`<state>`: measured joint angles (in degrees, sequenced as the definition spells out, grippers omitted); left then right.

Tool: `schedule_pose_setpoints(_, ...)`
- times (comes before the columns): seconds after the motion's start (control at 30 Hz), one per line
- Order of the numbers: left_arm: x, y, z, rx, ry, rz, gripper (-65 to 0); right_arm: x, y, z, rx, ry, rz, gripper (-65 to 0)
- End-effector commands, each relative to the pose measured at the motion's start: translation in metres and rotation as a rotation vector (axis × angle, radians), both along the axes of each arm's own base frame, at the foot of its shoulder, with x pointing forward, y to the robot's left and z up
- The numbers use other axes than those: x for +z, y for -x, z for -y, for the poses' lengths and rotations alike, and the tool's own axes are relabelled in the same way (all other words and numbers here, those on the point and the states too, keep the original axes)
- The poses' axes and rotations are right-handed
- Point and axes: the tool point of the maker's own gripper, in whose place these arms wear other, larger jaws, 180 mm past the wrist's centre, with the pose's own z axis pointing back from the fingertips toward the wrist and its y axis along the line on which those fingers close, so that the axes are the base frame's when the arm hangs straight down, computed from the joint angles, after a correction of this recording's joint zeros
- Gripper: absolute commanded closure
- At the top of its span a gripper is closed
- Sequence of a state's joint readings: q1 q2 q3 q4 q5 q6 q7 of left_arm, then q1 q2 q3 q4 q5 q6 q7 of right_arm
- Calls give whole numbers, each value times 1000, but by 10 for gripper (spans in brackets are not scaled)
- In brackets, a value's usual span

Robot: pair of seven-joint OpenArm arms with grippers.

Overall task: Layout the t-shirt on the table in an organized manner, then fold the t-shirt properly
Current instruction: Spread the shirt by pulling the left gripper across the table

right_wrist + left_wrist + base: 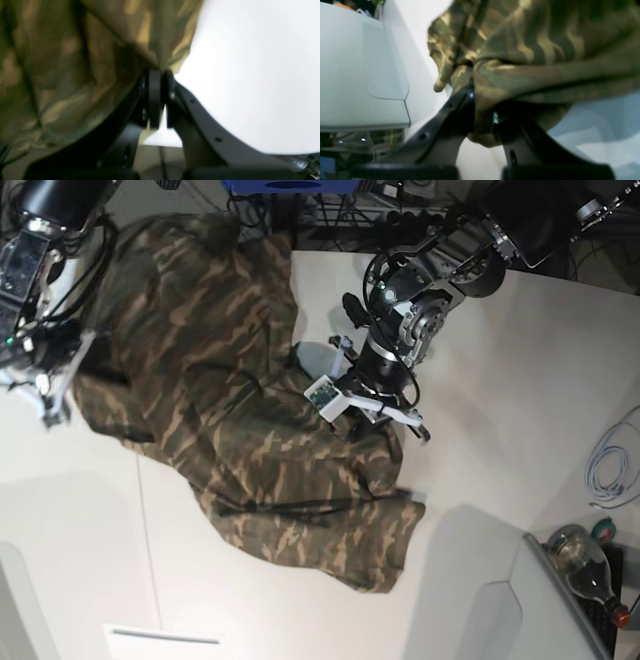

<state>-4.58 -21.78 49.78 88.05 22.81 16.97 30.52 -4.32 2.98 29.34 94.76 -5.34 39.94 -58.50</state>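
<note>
Blur softens both wrist views, and the camouflage t-shirt point(250, 410) fills about half of each, pinched in the fingertips. From overhead it lies rumpled across the white table point(500, 380), one edge lifted at each side. The left gripper point(482, 110) is clamped on a bunched fold near the shirt's middle. The right gripper point(157, 82) is pinched closed on the shirt's edge at the left of the overhead view. A coiled cable lies on the table near a clear bottle point(585, 565).
</note>
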Motion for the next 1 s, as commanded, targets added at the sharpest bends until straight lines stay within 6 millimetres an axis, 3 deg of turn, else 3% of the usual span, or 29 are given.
schedule_pose_setpoints(0.0, 17, -6, 13, -47, 18, 40, 0, 18, -20, 6, 7, 20, 62, 0)
schedule_pose_setpoints(0.17, 16, 4, 42, -163, 15, -29, 0, 48, -56, 33, -1, 79, 124, 0)
schedule_pose_setpoints(0.33, 30, -16, 52, -146, 66, -48, 0, 55, -91, 56, 30, 105, 110, 0)
schedule_pose_setpoints(0.53, 32, -41, 82, -192, 81, -106, 0, 33, -134, 31, 137, 10, 141, 0)
schedule_pose_setpoints(0.77, -16, -68, 107, -170, 26, -256, 0, 6, -161, 4, 191, -136, 224, -2)
schedule_pose_setpoints(0.97, -52, -82, 110, -145, -20, -369, 0, 0, -168, 26, 12, -88, 266, -35)
